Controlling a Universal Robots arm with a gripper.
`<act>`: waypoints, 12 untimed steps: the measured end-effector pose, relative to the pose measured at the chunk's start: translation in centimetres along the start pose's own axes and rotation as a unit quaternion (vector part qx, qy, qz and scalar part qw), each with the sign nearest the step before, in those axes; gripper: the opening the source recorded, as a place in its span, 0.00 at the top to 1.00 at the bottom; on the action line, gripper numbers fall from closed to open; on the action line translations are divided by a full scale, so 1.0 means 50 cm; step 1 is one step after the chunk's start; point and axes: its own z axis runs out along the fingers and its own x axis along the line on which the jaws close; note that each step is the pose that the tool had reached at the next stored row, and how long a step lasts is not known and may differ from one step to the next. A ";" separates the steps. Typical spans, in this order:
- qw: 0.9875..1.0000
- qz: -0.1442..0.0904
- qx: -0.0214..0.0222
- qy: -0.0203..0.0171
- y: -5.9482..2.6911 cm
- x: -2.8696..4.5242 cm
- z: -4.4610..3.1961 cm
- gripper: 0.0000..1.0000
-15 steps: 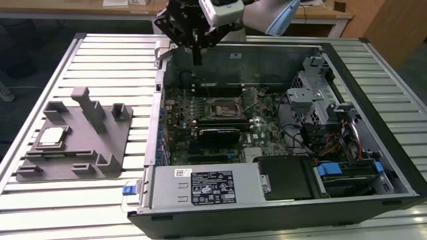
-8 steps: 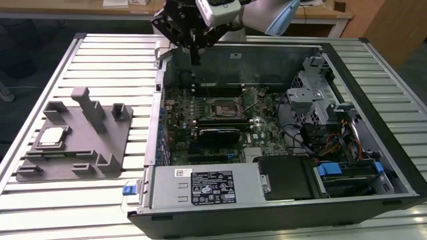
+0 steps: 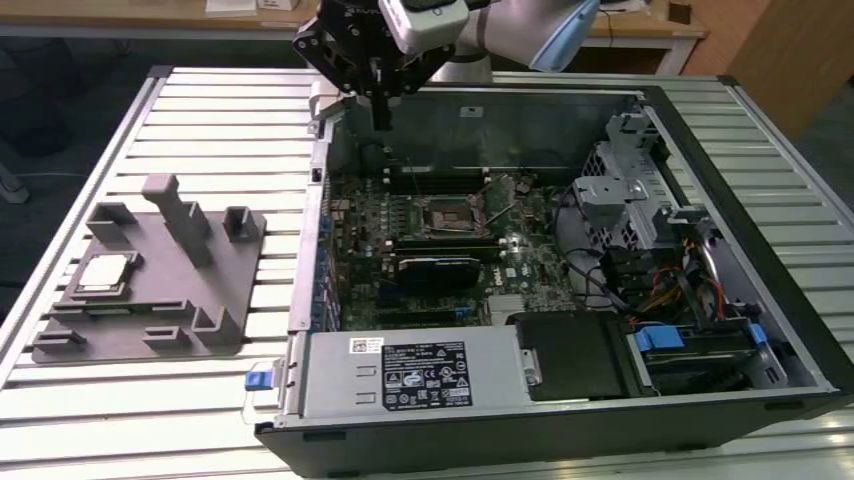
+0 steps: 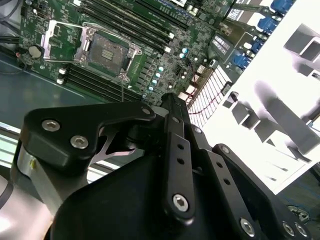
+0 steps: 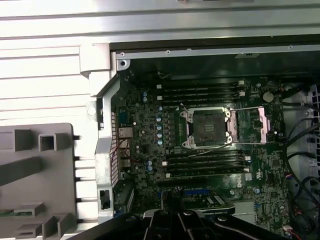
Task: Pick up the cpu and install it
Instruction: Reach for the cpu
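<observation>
From my station, the cpu (image 3: 104, 272) sits at the exterior view's left, about mid-height in the frame. It lies flat in a seat on the grey fixture (image 3: 200, 300), shiny side up, and nothing touches it. The fixture rests on the slatted surface (image 3: 214, 110) just beside the open computer case (image 3: 747, 250).

My end effector (image 3: 383, 122) hangs at the top centre of that frame, over the case's far wall and well apart from the cpu. Its fingers (image 4: 169, 100) look pressed together with nothing between them. In both wrist views the socket (image 5: 210, 127) on the motherboard (image 5: 145, 150) looks open and unfilled.

I expect the chip to be light and rigid, but thin. The metal top looks smooth, so I judge it would slip under a pinch on the flat faces. I would take it by two opposite edges of the pale rim, squeezing gently and keeping it level. The underside is likely the delicate part. I cannot tell how much edge the fixture's seat leaves free.
</observation>
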 end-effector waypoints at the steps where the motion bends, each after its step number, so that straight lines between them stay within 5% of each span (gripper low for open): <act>1: 1.000 0.000 0.000 0.000 0.000 0.003 0.000 0.89; 12: 1.000 0.000 0.000 0.000 -0.004 0.048 0.000 0.89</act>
